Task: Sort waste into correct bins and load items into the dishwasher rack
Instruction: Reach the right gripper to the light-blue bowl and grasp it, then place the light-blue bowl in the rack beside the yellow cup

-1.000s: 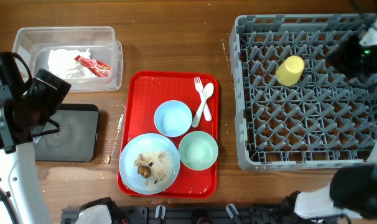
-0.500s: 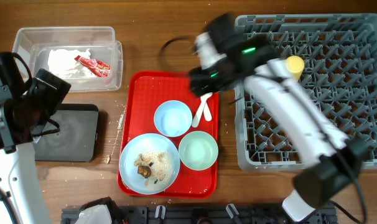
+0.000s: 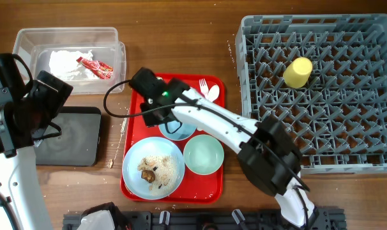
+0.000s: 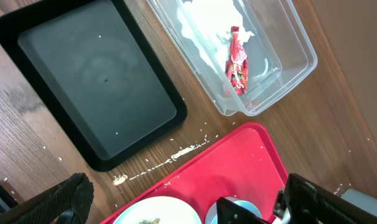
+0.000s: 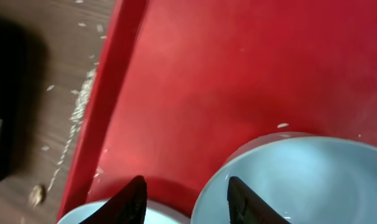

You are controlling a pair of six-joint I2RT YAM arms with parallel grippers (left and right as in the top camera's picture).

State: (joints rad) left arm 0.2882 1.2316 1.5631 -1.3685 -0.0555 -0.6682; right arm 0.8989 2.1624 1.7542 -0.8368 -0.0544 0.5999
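While the right claw hangs released above the red serving tray, the rim of the round light blue bowl lies between its fingertips. The left claw is likewise spread, the shallow black rectangular tray just ahead.

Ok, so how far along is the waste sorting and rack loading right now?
Done: napkins and wrapper lie in the clear tub; the yellow cup sits in the rack. In hand: the right pincer, open, hangs over the light blue bowl. Left: food scraps on the plate, the plate itself, the mint bowl, fork and spoon.
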